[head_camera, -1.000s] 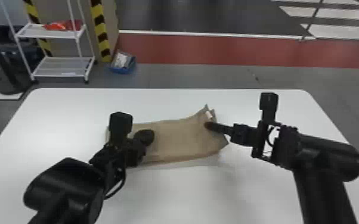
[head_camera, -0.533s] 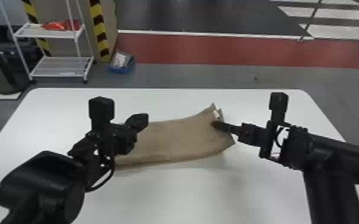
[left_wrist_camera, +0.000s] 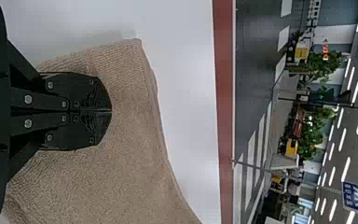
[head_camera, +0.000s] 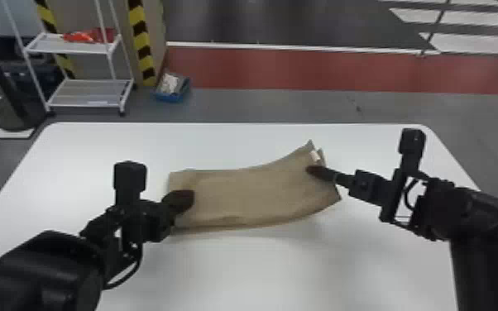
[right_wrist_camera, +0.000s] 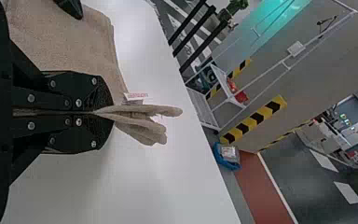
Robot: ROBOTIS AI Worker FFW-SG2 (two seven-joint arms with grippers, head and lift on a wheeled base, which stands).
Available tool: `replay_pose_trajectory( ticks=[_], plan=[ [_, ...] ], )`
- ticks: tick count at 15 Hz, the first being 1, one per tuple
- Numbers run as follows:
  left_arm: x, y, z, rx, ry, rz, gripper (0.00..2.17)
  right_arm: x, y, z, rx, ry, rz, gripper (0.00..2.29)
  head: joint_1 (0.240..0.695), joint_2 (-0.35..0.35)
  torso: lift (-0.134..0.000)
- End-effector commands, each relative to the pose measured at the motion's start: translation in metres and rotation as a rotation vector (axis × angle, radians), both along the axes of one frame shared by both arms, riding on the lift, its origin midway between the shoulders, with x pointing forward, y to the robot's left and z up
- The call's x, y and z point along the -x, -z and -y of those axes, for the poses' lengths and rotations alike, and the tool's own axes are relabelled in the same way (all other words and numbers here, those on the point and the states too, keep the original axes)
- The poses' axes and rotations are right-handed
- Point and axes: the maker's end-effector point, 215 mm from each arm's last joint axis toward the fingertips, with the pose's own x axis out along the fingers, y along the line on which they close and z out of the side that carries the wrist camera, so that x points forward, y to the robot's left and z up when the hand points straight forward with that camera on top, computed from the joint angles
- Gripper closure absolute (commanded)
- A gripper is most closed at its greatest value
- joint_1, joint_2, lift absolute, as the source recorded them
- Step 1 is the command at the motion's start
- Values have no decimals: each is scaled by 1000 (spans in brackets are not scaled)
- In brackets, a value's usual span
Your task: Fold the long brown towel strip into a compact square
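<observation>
Finely ribbed towel, left fingers together, perhaps touching it, right fingers pinching its layered end

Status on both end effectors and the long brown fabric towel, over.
Right end effector shut on the long brown fabric towel's raised right end. Left end effector shut, empty, over its left end; may obstruct folding there.

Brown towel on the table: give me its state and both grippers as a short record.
towel: brown strip, wider than deep, not yet a compact square
right end: raised, layered folds bunched at the grip
right gripper: shut on that end
left gripper: fingers shut, over the towel's left end; contact unclear
tag: white, at the right end
support: white table
</observation>
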Motion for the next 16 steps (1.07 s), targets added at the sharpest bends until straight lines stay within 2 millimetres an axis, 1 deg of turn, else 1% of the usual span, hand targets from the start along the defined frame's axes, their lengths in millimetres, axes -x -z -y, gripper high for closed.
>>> replay_pose_trajectory(
  ticks=[1,3,5,6,8,10,11,12,16],
  plan=[
    [-2,8,2,1,-2,-17,1804,3,-18,-10,-20,-15,28,1237,695,-59,-124],
    [0,9,13,12,6,-20,1804,4,-36,-31,-43,-45,55,1237,695,-55,-124],
    [1,9,25,17,15,-20,1804,6,-45,-60,-60,-84,63,1237,695,-45,-124],
    [4,9,35,25,26,-23,1804,5,-49,-67,-52,-98,70,1237,695,-39,-124],
    [6,9,44,37,32,-24,1804,7,-45,-88,-23,-128,63,1237,695,-29,-124],
    [8,7,58,55,42,-26,1801,8,-42,-105,9,-150,57,1237,695,-22,-124],
    [10,7,67,60,52,-27,1804,12,-37,-110,14,-162,38,1237,695,-19,-124],
    [8,3,72,58,59,-19,1804,15,-34,-114,26,-168,22,1237,695,-17,-124],
    [2,-1,73,57,55,-11,1804,19,-24,-125,68,-179,0,1237,695,-17,-124]
  ],
)
